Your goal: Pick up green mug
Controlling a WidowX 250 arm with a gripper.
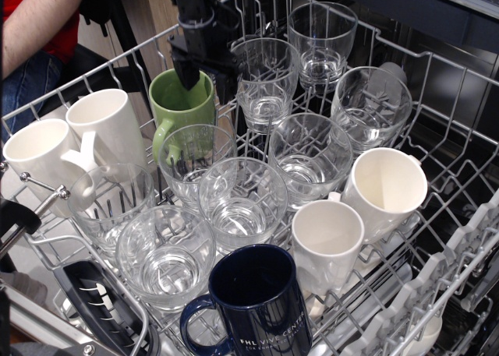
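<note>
The green mug (178,111) stands upright in the back left of the dishwasher rack (437,64), its loop handle facing front-left. My black gripper (205,77) hangs from above at the mug's back right rim. One finger (189,74) dips inside the mug's mouth and the other (221,82) is outside the rim, between the mug and a clear glass (267,79). The jaws stand apart, straddling the rim, and I see no squeeze on it.
Two white mugs (109,126) (35,153) stand left of the green mug and two more (386,188) (327,239) at the right. A navy mug (257,301) is in front. Several clear glasses (242,200) crowd the middle. A person's arm (39,29) is at the top left.
</note>
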